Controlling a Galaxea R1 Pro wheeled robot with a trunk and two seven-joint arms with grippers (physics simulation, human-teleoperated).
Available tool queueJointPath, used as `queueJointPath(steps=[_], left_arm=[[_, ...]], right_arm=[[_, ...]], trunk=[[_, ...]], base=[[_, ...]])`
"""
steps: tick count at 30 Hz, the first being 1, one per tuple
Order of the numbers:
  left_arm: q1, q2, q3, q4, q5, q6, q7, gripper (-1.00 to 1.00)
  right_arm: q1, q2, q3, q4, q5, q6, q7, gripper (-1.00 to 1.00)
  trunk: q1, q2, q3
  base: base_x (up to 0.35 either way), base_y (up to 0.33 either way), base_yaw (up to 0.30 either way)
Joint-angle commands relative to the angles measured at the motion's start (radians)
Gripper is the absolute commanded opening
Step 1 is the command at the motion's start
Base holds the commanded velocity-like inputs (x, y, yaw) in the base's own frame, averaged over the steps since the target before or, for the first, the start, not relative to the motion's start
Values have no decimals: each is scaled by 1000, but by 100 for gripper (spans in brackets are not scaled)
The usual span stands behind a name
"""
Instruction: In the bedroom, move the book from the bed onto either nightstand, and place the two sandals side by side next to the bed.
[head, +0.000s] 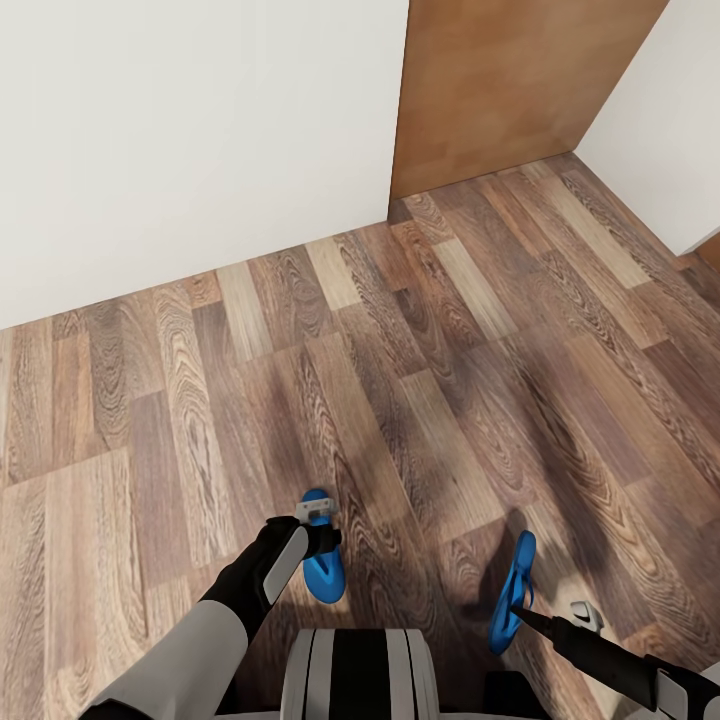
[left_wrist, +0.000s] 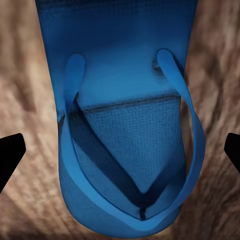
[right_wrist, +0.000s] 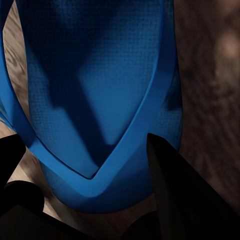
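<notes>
**Both arms at the sandals, no bed in sight**

You had the left gripper (head: 318, 515) over the left sandal (head: 324, 570), at about 7 o'clock in the head view. Its fingers (left_wrist: 11, 152) stood spread wide either side of the sole, released, nothing held. The right gripper (head: 540, 615) sat at 5 o'clock against the right sandal (head: 512, 592), which stood tipped on its edge. That tilt looked like the gripper's doing. In the right wrist view one finger (right_wrist: 185, 190) pressed by the strap, but I couldn't tell if it was clenched. The sandals were apart, not yet paired. The floor (head: 400, 350) had open room ahead. The white wall (head: 180, 130) ran from 9 to 12 o'clock, with a brown panel (head: 510, 80) at 1 o'clock.
</notes>
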Motion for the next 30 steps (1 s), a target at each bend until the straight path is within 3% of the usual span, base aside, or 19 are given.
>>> queueJointPath(steps=[1,9,17,18,30], left_arm=[[0,0,-2,-1,10,2,9,100],[0,0,-2,-1,11,2,9,100],[0,0,-2,-1,11,2,9,100],[0,0,-2,-1,10,2,9,-100],[0,0,-3,-1,10,2,9,-100]], right_arm=[[-1,0,8,3,-11,12,3,-100],[-1,0,8,3,-11,12,3,-100],[-1,0,8,3,-12,12,3,-100],[-1,0,8,3,-11,12,3,-100],[-1,0,8,3,-11,12,3,-100]], trunk=[[0,0,-1],[3,-2,-28],[3,-2,-28],[3,-2,-28],[3,-2,-28]], base=[[0,0,0],[0,0,0],[0,0,0],[0,0,0],[0,0,0]])
